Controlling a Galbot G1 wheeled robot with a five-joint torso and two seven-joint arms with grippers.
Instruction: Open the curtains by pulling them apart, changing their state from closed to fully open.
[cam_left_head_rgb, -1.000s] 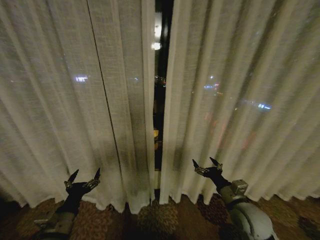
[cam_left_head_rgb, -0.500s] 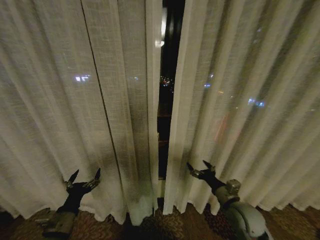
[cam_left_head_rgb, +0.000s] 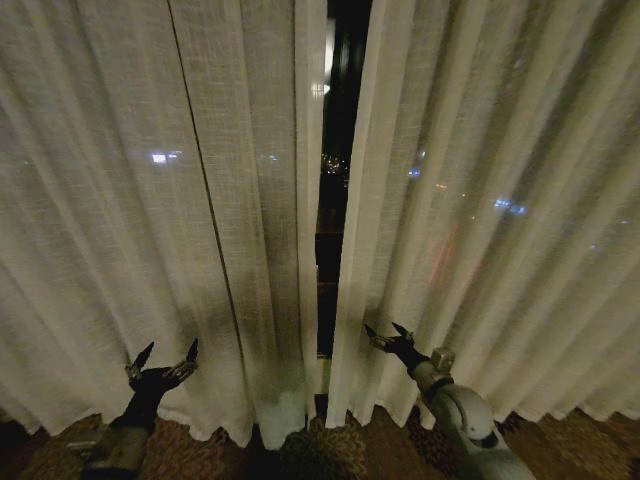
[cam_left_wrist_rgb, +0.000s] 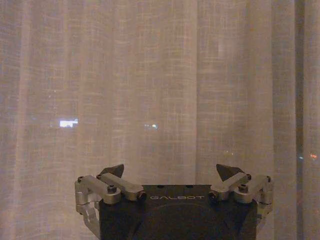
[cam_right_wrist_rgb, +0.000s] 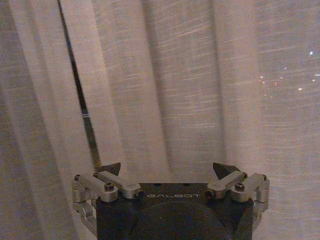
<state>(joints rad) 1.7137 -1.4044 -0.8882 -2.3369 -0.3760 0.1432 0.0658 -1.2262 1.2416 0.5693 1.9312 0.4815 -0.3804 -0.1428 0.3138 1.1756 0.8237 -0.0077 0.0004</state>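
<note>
Hanging from above the head view down to the floor, the two sheer, off-white, pleated fabric curtains stand almost closed: the left panel (cam_left_head_rgb: 150, 200) and the right panel (cam_left_head_rgb: 500, 200) are split by a narrow, dark vertical gap (cam_left_head_rgb: 335, 180) near the middle, through which a night window with small lights shows. Faint city lights also glow through the semi-transparent weave of both panels. The hems end just above a dark patterned carpet (cam_left_head_rgb: 320, 450).

The left gripper (cam_left_head_rgb: 161, 360), black with silver linkages, is low on the left of the head view, in front of the lower part of the left panel and well apart from the gap. Its two pointed fingers are spread wide and hold nothing. In the left wrist view this gripper (cam_left_wrist_rgb: 171, 171) faces the woven cloth (cam_left_wrist_rgb: 160, 90) squarely, the fingertips (cam_left_wrist_rgb: 116, 170) free of the fabric as far as can be seen.

The right gripper (cam_left_head_rgb: 384, 334) is low on the right, just beside the inner edge of the right panel and near the gap. Its fingers are likewise spread wide, with nothing pinched between them. Whether the tips touch the cloth cannot be told from the head view. In the right wrist view the right gripper (cam_right_wrist_rgb: 167, 167) points at the folds of the right panel (cam_right_wrist_rgb: 200, 85), with the dark slit (cam_right_wrist_rgb: 80, 100) off to one side.
</note>
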